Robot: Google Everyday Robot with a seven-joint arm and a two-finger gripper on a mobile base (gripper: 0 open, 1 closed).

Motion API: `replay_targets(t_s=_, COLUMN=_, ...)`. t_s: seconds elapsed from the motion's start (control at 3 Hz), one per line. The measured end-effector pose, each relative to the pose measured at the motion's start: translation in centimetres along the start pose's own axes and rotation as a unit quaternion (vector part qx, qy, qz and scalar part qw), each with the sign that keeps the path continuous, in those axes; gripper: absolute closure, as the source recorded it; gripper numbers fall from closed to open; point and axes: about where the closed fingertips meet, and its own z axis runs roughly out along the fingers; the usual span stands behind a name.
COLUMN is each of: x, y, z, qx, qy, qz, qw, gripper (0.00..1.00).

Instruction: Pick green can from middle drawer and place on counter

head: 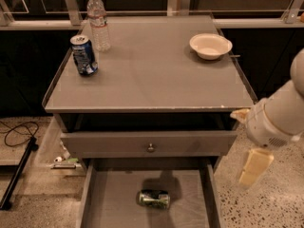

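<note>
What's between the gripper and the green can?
Camera view: the right wall of the middle drawer and its bare floor, between the green can and the gripper right of it.

My arm (284,110) in from right edge, forearm angled down-left; gripper (255,167) hangs low, pointing downward.
</note>
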Motion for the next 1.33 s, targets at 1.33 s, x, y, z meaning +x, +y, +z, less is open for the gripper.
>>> replay_targets(t_s=1.33, x=5.4, y=5.0, z=19.7, qx=-0.028, qy=-0.113, qz=-0.015, qw=0.9930, gripper=0.00)
